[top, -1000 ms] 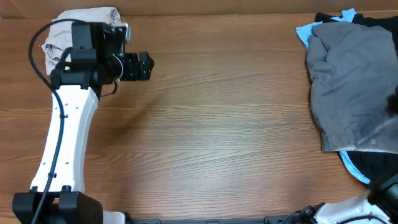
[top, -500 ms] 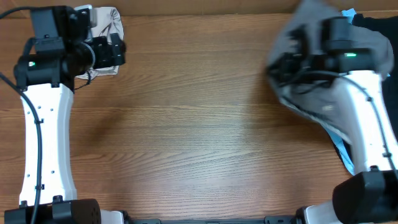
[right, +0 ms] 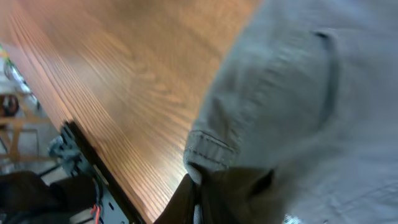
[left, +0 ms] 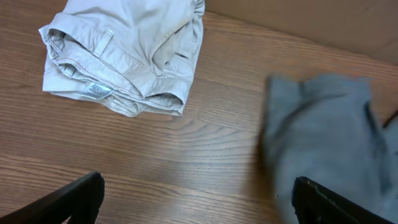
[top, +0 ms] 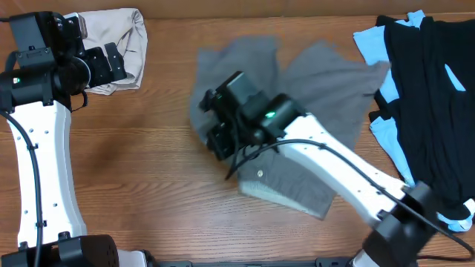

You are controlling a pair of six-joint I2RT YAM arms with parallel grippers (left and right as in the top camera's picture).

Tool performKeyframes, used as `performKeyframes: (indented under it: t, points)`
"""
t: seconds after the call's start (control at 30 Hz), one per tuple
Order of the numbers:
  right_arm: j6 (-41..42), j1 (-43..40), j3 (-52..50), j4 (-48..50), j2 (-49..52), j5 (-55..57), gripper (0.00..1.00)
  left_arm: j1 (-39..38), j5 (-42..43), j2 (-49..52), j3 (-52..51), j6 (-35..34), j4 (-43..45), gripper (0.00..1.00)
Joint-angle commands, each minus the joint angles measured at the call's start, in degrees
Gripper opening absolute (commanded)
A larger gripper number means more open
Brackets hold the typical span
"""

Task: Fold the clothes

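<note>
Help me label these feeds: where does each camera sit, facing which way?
Overhead: above the table, looking straight down; left arm and right arm show.
Left wrist: on left arm, facing beige garment; open left end effector below.
Right wrist: on right arm, close on grey shorts; right end effector grips them.
Shared: grey shorts appear in all three.

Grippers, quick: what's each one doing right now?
Left gripper: open, holding nothing, near the folded beige garment.
Right gripper: shut on the grey shorts.
</note>
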Motion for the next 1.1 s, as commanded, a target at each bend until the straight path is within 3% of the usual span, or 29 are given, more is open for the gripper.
performKeyframes:
  t: [0.0, 0.03, 0.13, 0.37, 0.57, 0.67, 0.73, 0.97, 1.07]
  points:
    - [0.96, 1.11, 0.96, -0.44, 2.08, 1.40, 0.10, 0.22, -0.74, -0.04, 1.49, 0.11, -0.28, 0.99]
    - [0.96, 1.33, 0.96, -0.70, 2.14, 1.40, 0.15, 0.22, -0.76, -0.04, 1.49, 0.11, -0.35, 0.99]
    - [0.94, 1.31, 0.98, -0.87, 2.10, 0.31, 0.45, 0.22, -0.74, -0.02, 1.49, 0.11, -0.50, 0.99]
    - [0.68, -1.44, 1.38, -0.92, 1.20, -3.93, 0.59, 0.20, -0.72, 0.17, 1.46, 0.11, -0.94, 1.00]
    - [-0.48, -8.79, 5.38, -4.46, -1.60, -3.96, 0.69, -0.37, 0.09, 0.44, 1.46, 2.14, -2.67, 1.00]
    - [-2.10, -14.97, 8.72, -7.52, -3.28, -3.96, 0.82, -1.81, 2.32, 1.55, 1.46, 5.31, -2.93, 1.00]
    - [-3.30, -19.54, 10.93, -9.07, -4.13, -3.98, 0.99, -3.34, 3.67, 3.02, 1.46, 6.99, -2.47, 1.00]
    - [-5.33, -33.03, 12.63, -9.70, -5.07, -3.96, 1.00, -9.68, 3.08, 12.57, 1.49, 7.17, 5.25, 1.00]
    - [-9.99, -36.65, 12.63, -11.39, -5.07, -3.96, 1.00, -11.56, 0.31, 17.38, 1.49, 6.49, 9.73, 0.99]
